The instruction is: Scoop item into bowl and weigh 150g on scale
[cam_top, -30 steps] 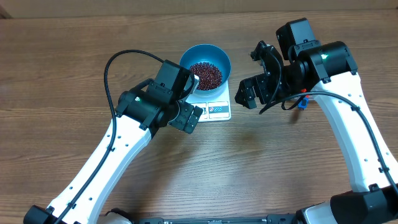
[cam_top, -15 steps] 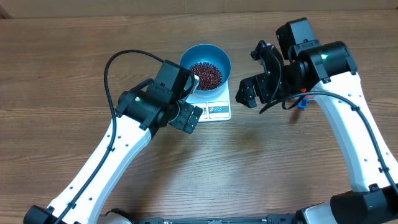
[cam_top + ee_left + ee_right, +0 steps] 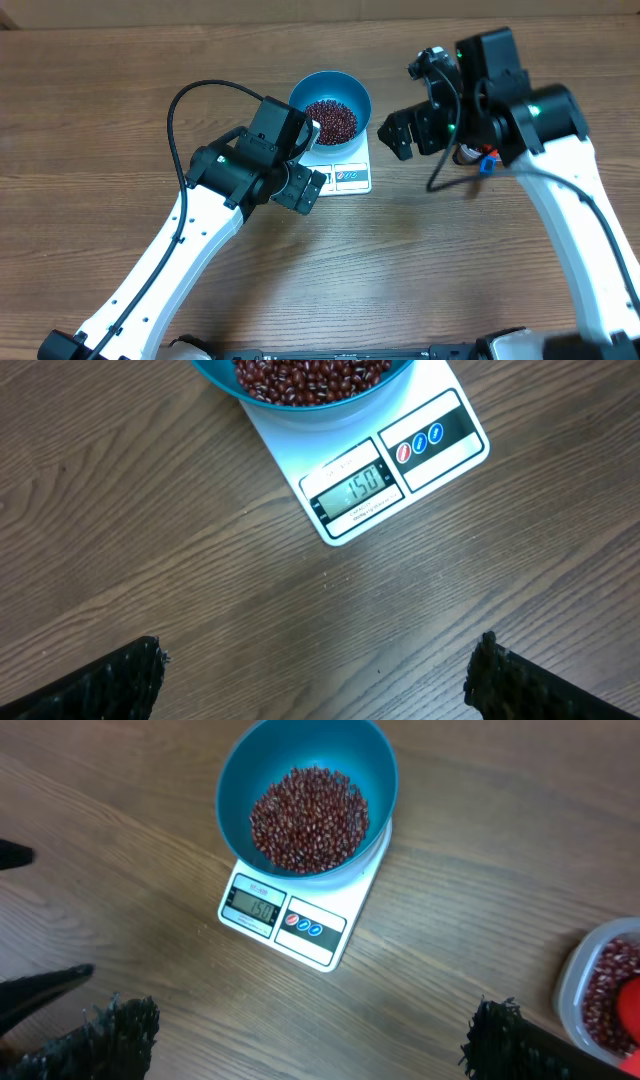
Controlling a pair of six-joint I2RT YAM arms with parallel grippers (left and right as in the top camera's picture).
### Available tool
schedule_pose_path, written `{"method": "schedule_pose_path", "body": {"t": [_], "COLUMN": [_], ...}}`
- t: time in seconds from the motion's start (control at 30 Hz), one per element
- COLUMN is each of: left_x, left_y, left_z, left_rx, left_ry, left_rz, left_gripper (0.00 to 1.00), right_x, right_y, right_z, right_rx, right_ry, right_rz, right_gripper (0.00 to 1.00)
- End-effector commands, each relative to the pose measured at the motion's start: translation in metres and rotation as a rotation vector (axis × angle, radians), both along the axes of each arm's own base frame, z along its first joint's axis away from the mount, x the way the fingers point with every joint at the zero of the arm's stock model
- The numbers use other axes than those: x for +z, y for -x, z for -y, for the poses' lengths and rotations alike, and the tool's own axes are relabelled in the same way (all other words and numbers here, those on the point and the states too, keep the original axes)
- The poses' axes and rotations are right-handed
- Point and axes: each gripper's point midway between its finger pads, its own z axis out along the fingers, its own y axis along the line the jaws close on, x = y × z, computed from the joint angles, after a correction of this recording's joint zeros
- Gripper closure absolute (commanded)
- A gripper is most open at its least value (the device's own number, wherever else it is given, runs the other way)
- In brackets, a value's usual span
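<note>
We see the blue bowl (image 3: 330,82) sitting on the white scale (image 3: 347,177) near the middle of the wooden table (image 3: 100,120), toward its far side, holding a heap of red-brown beans (image 3: 330,120). The scale's display, on its near edge, reads 150. The left gripper (image 3: 315,685) hangs just near-left of the scale, jaws wide apart and empty. The right gripper (image 3: 310,1035) hangs to the bowl's right, jaws likewise spread on nothing. A clear tub (image 3: 577,982) with more beans shows at the right edge of the right wrist view.
</note>
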Motion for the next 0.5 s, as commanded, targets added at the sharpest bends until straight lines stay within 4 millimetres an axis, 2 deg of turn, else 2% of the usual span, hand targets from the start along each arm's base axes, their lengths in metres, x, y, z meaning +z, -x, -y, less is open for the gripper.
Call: {"method": "schedule_pose_path", "body": {"t": [0.0,0.2,0.47], "left_x": [0.002,0.002,0.002], "left_y": [0.002,0.002,0.002], "left_z": [0.001,0.001,0.001], "left_rx": [-0.02,-0.019,-0.02], "left_ry": [0.007,0.007,0.007], "left_rz": [0.005,0.005,0.005], "left_gripper": [0.0,0.0,0.0], "right_x": [0.015,-0.001,-0.048], "right_y": [0.015,0.042,0.097], "right_z": [0.008,0.019,0.034], "right_rx": [-0.005,-0.019,-0.021], "right_ry": [-0.004,-0.025,-0.067], "right_rz": [0.089,0.217,0.352], "right_gripper": [0.0,0.0,0.0]}}
